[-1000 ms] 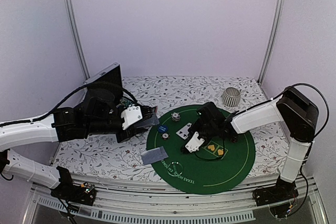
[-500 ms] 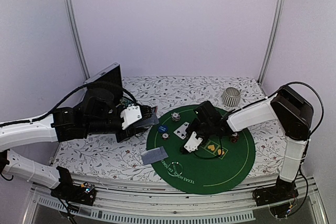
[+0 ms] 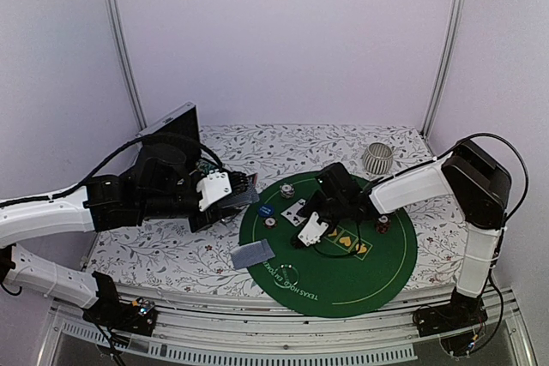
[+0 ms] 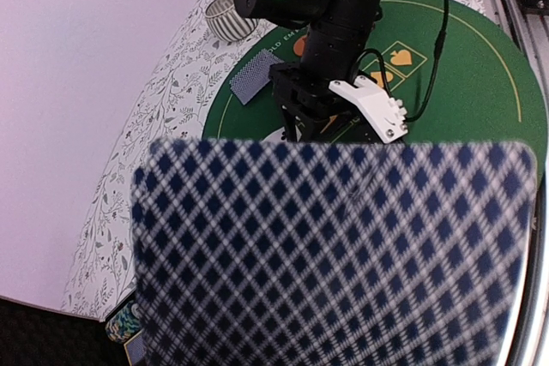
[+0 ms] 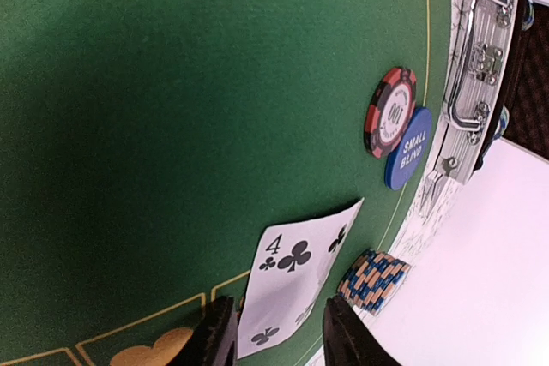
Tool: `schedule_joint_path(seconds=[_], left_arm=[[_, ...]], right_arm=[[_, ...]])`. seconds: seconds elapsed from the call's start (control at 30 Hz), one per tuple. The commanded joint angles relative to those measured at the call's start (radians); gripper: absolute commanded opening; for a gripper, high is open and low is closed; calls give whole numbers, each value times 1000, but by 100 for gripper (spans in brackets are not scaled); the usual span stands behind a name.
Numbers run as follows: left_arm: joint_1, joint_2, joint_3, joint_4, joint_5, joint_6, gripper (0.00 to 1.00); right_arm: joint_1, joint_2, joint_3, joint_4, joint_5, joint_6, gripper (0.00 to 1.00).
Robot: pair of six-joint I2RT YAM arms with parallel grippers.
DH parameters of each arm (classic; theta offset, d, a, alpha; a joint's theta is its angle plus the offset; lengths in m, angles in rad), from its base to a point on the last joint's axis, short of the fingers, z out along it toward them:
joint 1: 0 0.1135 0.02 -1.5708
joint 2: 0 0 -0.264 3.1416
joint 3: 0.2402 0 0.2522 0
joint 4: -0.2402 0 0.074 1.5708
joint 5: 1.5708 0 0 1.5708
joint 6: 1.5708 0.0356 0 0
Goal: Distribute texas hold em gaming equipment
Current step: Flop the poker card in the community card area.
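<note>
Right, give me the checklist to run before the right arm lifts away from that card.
1. Four of clubs lying face up on the green mat: ok.
2. Right gripper open, with a finger on either side of the card's end: ok.
3. Striped chip stack clear of that card: cannot tell, they sit very close.
4. Left gripper holding a blue-backed card: ok.
5. Face of the held card: cannot tell, only its back shows.

Left arm point(image 3: 43, 216), right arm point(image 3: 416, 188): white shells, black joints, looped black cables; right claw point(image 3: 302, 224) white-plated.
</note>
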Motion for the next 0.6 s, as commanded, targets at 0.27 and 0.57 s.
schedule_joint_path(seconds=[0.27,0.57], left_arm=[[13,-14,-13,22,6,7,43],[15,-10,-10,22,13,10,43]], right_arm=[[26,-292,-100,134,-151,278,100],[18,-593,-61,341,-133,1078,99]])
